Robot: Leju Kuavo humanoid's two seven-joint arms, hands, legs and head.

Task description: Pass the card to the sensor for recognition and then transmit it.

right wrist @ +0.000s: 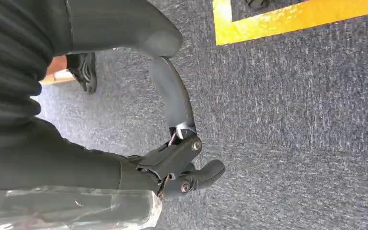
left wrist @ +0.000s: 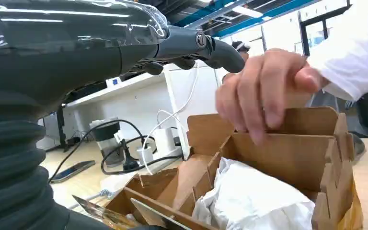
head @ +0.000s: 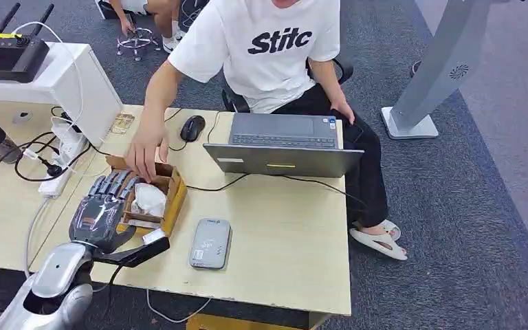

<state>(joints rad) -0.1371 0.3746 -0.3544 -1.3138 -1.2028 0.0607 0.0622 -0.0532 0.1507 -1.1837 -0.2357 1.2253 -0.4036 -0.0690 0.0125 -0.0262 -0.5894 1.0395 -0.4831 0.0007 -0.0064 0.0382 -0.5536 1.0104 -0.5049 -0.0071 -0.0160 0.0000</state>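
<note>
Pickup step: the left hand [head: 101,214] is laid over the near end of the cardboard box [head: 167,199], fingers stretched flat, nothing seen gripped; cards [left wrist: 148,216] are seen leaning in the box's near compartment. A person's hand [head: 141,157] hovers over the box's far part. Next, one card must be pinched and carried to the grey card reader [head: 210,243] just beside the box; the right hand [right wrist: 182,167] hangs over carpet, fingers curled, empty.

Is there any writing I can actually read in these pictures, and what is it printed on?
"Stitc" in black letters on the person's white T-shirt.
Card reader on the desk: a small mark on top, too small to read.
Laptop: stickers at its corner and a yellow strip on its lid, too small to read.
Black device with antennas: no readable text.
Nothing else is legible.
</note>
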